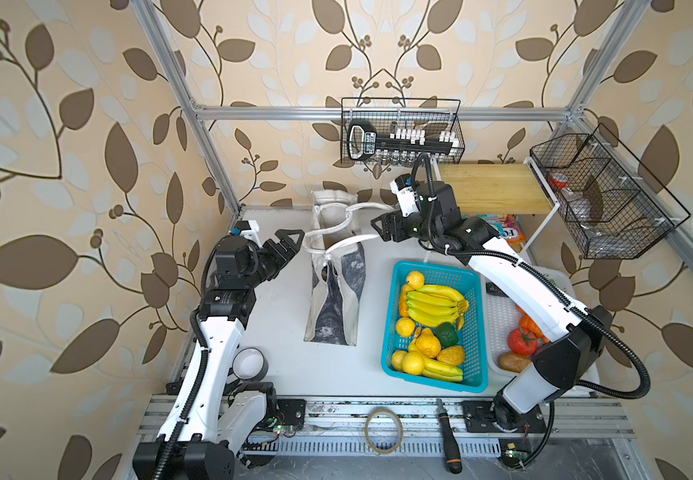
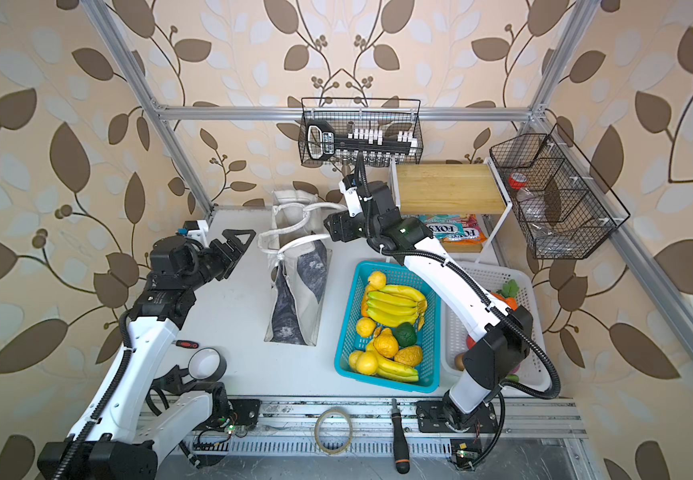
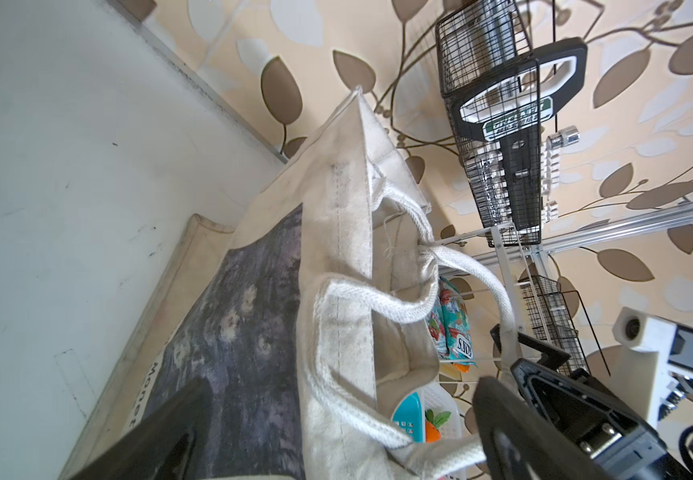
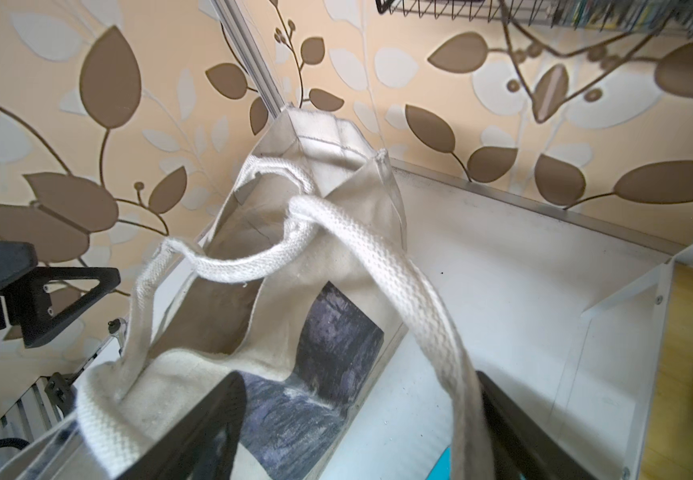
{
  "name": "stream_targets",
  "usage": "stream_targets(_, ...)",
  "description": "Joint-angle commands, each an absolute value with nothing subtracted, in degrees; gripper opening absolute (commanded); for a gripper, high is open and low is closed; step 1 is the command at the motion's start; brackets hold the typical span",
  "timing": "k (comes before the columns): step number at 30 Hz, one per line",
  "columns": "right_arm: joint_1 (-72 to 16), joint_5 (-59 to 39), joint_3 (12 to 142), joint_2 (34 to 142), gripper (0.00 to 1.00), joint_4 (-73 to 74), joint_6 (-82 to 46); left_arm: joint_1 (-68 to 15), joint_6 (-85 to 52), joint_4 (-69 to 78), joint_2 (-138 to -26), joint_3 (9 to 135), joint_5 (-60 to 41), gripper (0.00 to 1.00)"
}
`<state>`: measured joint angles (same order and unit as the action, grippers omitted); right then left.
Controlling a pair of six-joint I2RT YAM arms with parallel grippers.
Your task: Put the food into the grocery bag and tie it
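Note:
The grocery bag (image 1: 332, 316) (image 2: 294, 307) stands in the middle of the table, off-white with a dark grey front panel (image 3: 245, 316). Its white strap handles (image 1: 351, 216) (image 3: 423, 253) (image 4: 301, 216) are crossed in a loose knot over its mouth. My left gripper (image 1: 297, 247) (image 3: 336, 449) is open just left of the bag, with a strap loop lying loose just beyond its fingertips. My right gripper (image 1: 378, 230) (image 4: 357, 436) is open at the bag's right, and a strap end rests against one finger. Food is in view in the baskets; the bag's inside shows in part.
A blue basket (image 1: 389, 332) of bananas and yellow fruit sits right of the bag, with a white basket (image 1: 498, 316) beside it. Behind stand a wooden shelf (image 1: 490, 187) over FOX'S packets (image 2: 457, 232) and wire baskets (image 1: 403, 129). A tape roll (image 1: 249, 363) lies near the left arm.

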<state>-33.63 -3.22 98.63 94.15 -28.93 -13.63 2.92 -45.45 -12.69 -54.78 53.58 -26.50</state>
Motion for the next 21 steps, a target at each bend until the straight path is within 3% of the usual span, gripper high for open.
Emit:
stream_targets(1, -34.6, -0.9, 101.3, 92.2, 0.87, -29.9, -12.1, 2.5, -42.1, -14.8, -53.8, 56.5, -24.1, 0.99)
stream_targets(5, -34.9, -0.5, 101.7, 90.5, 1.00, -29.6, -12.0, 2.4, -41.8, -14.4, -53.8, 57.0, -23.6, 0.99)
stream_targets(14, -35.8, 1.6, 102.2, 85.6, 1.00, -31.4, -10.9, 2.7, -38.9, -17.8, -53.7, 59.9, -22.4, 0.99)
stream_targets(21, -36.2, 5.1, 93.1, 71.3, 1.00, -32.9, -10.1, 3.3, -32.8, -23.5, -51.0, 61.1, -16.2, 0.99)
